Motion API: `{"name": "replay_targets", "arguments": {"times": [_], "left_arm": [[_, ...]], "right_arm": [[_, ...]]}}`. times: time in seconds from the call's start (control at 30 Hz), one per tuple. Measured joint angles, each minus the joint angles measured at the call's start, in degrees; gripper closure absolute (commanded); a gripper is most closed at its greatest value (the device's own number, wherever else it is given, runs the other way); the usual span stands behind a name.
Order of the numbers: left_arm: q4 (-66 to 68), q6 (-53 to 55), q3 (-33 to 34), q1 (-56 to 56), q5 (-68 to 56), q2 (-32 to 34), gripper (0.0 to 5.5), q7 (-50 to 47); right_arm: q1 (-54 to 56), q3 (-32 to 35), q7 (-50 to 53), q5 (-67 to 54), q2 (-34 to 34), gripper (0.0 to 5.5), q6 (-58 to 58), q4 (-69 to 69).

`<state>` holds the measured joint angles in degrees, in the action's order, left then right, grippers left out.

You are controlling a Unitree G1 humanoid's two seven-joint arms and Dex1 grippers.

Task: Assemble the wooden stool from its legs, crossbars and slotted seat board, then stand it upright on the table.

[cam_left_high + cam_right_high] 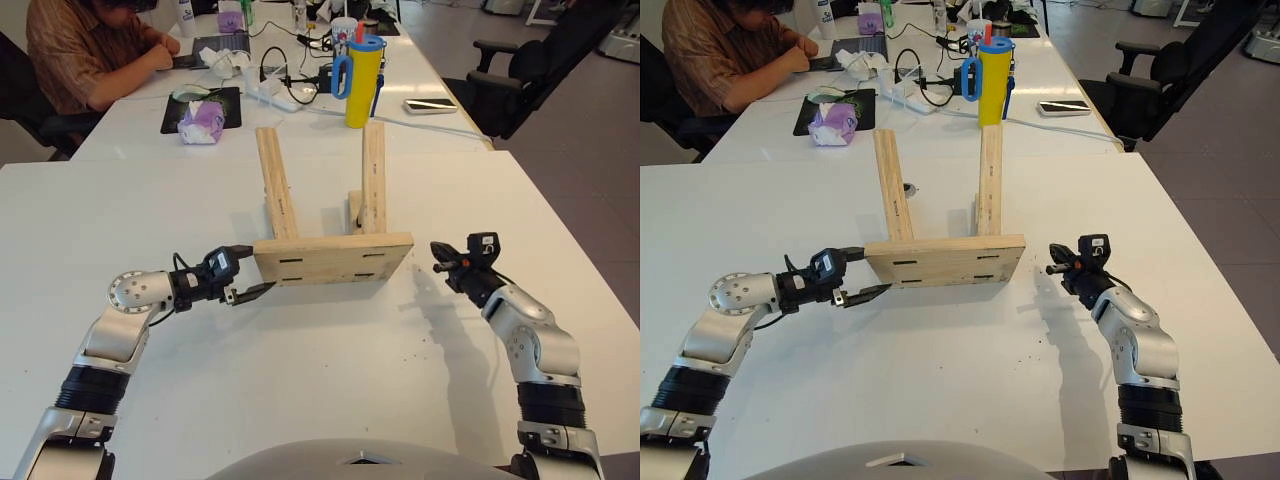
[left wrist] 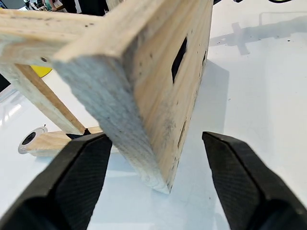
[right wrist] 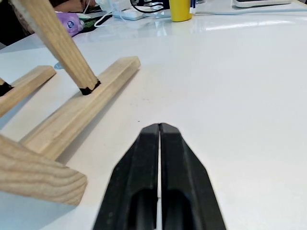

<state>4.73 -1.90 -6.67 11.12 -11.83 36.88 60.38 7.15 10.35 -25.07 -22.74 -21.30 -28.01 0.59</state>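
Left jaws gape astride an end of the seat board (image 1: 333, 259); right jaws clenched, empty, nearby.

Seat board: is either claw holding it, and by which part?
Nothing is held. The left claw sits open astride one end of the seat board, not touching; the right claw is shut, clear of it.

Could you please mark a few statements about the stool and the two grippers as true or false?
1. The stool lies on its side, its legs pointing away from the robot. True.
2. The left gripper is shut, far from the wood. False: it is open, with one finger on each side of the seat board end.
3. The right gripper grips the seat board. False: it is shut on nothing, apart from the board.
4. The seat board shows slots. True.
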Motion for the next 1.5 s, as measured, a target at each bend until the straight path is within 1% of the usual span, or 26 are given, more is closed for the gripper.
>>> {"name": "replay_targets", "arguments": {"times": [0.03, 0.13, 0.3, 0.4, 0.57, 0.6, 0.7, 0.8, 0.83, 0.97, 1.07, 1.13, 1.23, 1.3, 1.5], "left_arm": [[0.6, 0.1, 0.0, 0.4, -0.4, 0.0, 2.74, 0.9], [0.7, 2.0, 0.2, 0.6, -2.9, -0.3, 3.28, 2.5], [-0.2, 5.9, 0.1, 0.8, -4.6, -1.9, 3.99, 2.6], [-1.5, 9.9, 0.0, 0.9, -6.0, -3.3, 4.11, 1.9], [-7.1, 24.9, 2.7, 2.8, -13.4, -8.1, 4.11, -5.5], [-9.2, 30.0, 4.6, 3.7, -17.5, -9.5, 4.11, -8.1], [-12.3, 40.7, 10.3, 6.6, -28.5, -12.8, 4.12, -16.1], [-11.8, 47.4, 16.8, 11.7, -40.5, -16.4, 4.17, -27.5], [-11.3, 48.1, 18.4, 13.2, -43.9, -17.2, 4.18, -31.2], [-4.4, 48.1, 27.7, 23.5, -58.1, -20.6, 4.18, -51.4], [4.6, 45.4, 36.5, 32.3, -63.5, -19.8, 4.19, -65.0], [11.7, 41.5, 40.5, 34.5, -61.7, -17.0, 4.19, -68.3], [20.0, 37.3, 44.6, 32.7, -59.8, -15.1, 4.19, -69.1], [22.0, 35.9, 45.8, 31.6, -59.9, -15.0, 4.16, -68.5], [21.9, 35.6, 45.2, 29.9, -59.4, -15.1, 4.16, -65.5]], "right_arm": [[0.1, 0.0, 0.0, 0.1, 0.0, 5.5, 0.2, 0.2], [0.5, 0.0, -0.1, 1.0, 0.0, 5.5, 0.8, 1.5], [0.6, 0.0, -0.1, 1.1, 0.9, 5.5, 0.9, 2.5], [1.2, 0.0, 0.1, 1.4, 0.9, 5.5, 1.1, 3.2], [2.8, -0.4, 0.7, 2.0, 2.0, 5.5, 1.7, 5.1], [2.9, -0.8, 0.7, 2.1, 2.2, 5.5, 1.7, 5.3], [2.9, -2.3, 0.6, 2.1, 2.7, 5.5, 1.2, 5.9], [2.7, -4.2, 0.7, 2.1, 3.7, 5.5, 0.2, 5.9], [2.5, -4.6, 0.7, 2.1, 4.2, 5.5, -0.1, 5.8], [2.2, -6.8, 0.8, 2.1, 5.6, 5.5, -1.6, 5.5], [2.0, -8.4, 1.6, 2.3, 6.7, 5.5, -3.4, 4.7], [1.9, -9.6, 1.7, 2.7, 7.3, 5.5, -4.0, 4.3], [2.1, -9.9, 1.9, 3.4, 7.3, 5.5, -4.2, 4.2], [2.5, -10.5, 1.9, 3.7, 7.7, 5.5, -4.7, 4.2], [3.1, -11.1, 1.8, 3.8, 8.0, 5.5, -5.9, 4.2]]}}
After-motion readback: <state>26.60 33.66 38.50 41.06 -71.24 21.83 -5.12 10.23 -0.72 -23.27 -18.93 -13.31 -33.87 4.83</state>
